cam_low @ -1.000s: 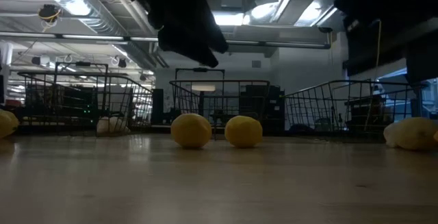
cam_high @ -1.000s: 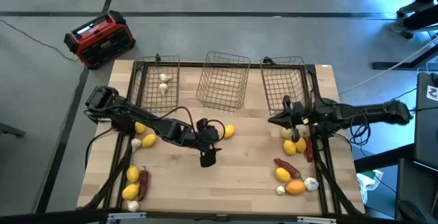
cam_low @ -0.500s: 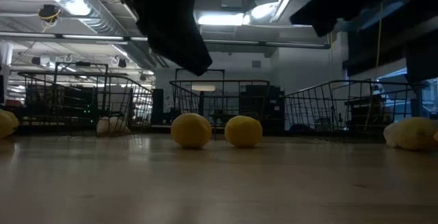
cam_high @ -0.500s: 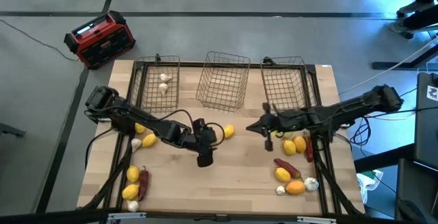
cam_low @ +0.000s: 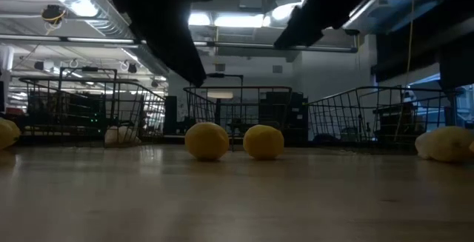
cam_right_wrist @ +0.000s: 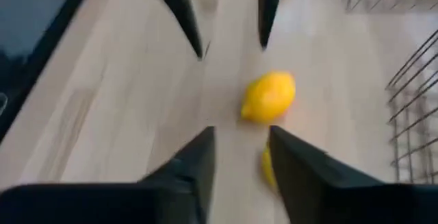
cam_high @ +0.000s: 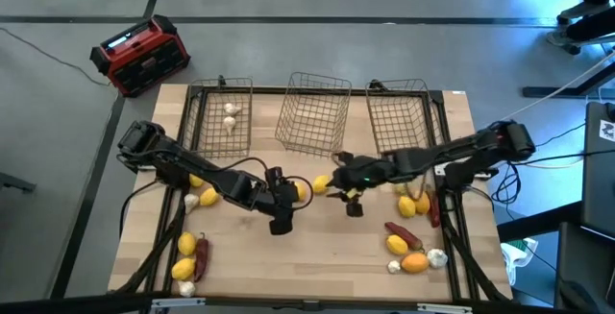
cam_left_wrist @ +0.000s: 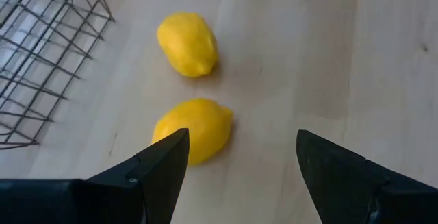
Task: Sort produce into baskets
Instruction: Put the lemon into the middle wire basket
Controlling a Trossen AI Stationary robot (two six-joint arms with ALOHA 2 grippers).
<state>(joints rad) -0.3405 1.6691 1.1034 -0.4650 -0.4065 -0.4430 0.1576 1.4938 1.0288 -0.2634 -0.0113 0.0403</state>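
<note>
Left gripper [cam_left_wrist: 236,162]: fingers apart, empty, mid-desk over two lemons [cam_left_wrist: 191,128].
Right gripper [cam_right_wrist: 239,159]: fingers slightly parted, empty, near the middle basket [cam_high: 314,114].

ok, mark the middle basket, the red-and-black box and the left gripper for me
middle basket [cam_high: 314,120], high view, on its mesh floor.
red-and-black box [cam_high: 141,57], high view, on its top face.
left gripper [cam_left_wrist: 239,157], left wrist view, midway between its two open fingertips, over the table near a lemon.

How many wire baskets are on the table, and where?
3, in a row along the far edge: left basket holding white bulbs, middle basket, right basket partly hidden by the right arm.
</note>
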